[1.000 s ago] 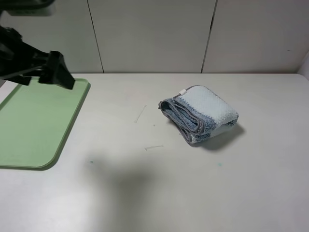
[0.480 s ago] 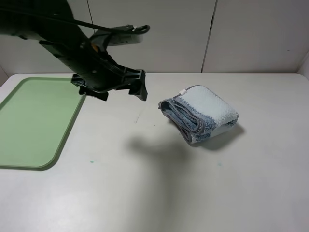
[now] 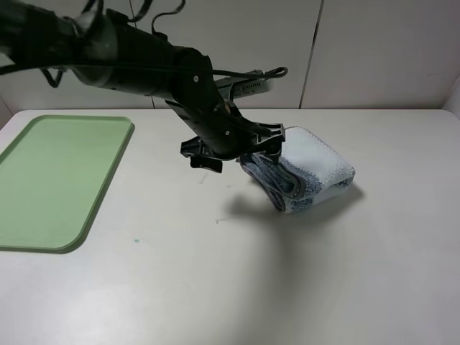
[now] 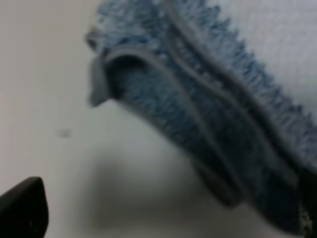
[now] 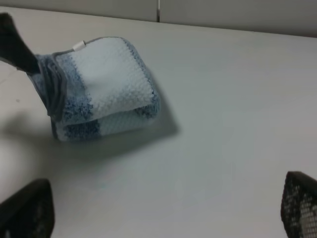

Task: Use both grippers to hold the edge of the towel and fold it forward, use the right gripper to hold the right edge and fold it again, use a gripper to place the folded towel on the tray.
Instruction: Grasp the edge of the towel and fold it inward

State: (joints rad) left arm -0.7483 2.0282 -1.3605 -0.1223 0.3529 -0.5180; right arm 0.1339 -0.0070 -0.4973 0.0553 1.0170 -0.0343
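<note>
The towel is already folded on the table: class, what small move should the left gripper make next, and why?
Probably ease down and forward so its open jaws straddle the towel's hemmed side. The left gripper hangs at that side, gripping nothing, and the tray lies bare off to the left.

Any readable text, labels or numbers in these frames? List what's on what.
None readable.
The towel has a small white tag; no print can be made out on it.
The tray, the table and the left gripper show no markings.
</note>
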